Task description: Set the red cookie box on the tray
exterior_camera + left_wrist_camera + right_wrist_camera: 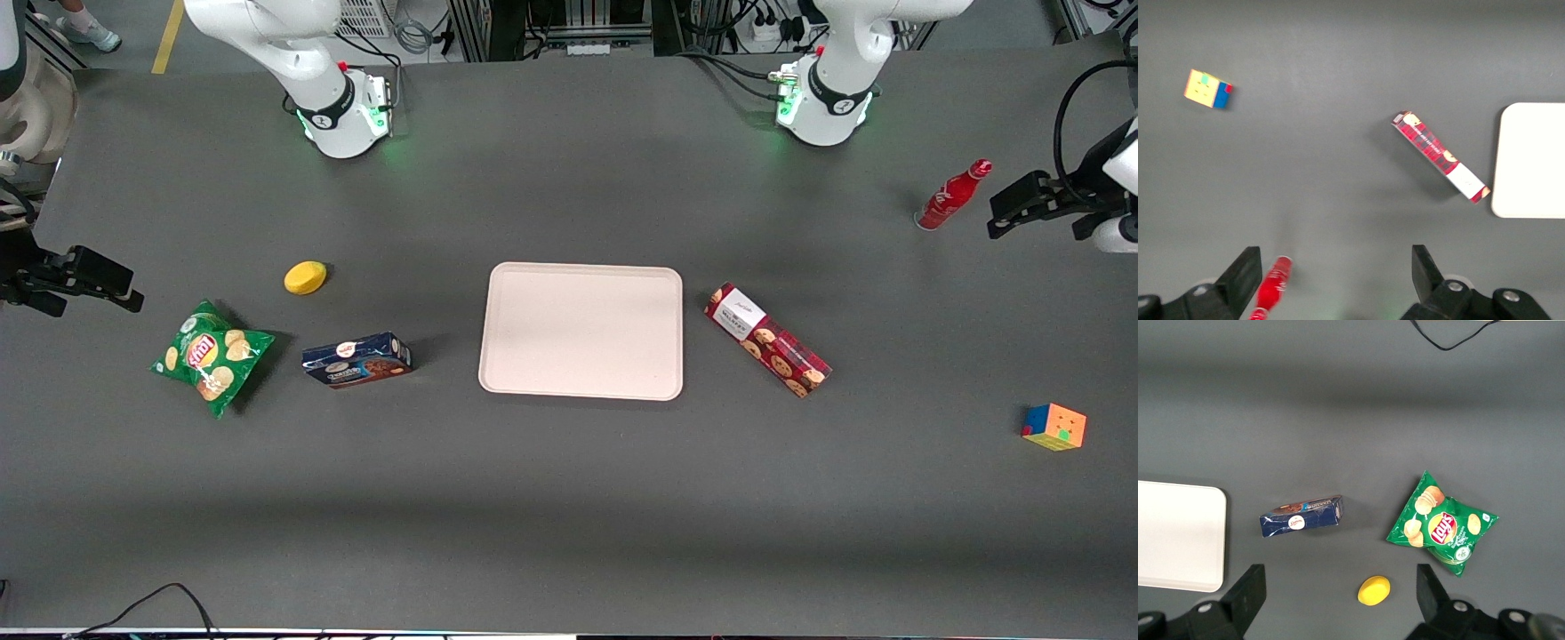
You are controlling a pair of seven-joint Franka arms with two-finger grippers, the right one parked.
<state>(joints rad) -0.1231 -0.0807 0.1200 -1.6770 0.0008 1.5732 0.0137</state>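
The working arm's gripper (1000, 213) hangs in the air out at its own end of the table, fingers (1245, 273) spread wide with nothing between them. A red bottle (951, 196) stands close by it; from the wrist camera the bottle shows between the open fingers, though I'd guess it is only down below them rather than about to be caught.

Out from there, toward the middle of the table, the red cookie box (769, 340) lies flat on the grey tabletop (569, 498), set at a slant, its white-labelled end nearest the tray (498, 293) and just beside that tray's short edge, not touching. The tray is bare. A colour cube (1054, 427) sits well apart, nearer the front camera.

So the job looks hardly begun: this is the reach, before any grasp. The next move, as I see it, calls for carrying the gripper across over the box, turning the wrist so the fingers straddle its narrow width rather than its length, then dropping down to close on it
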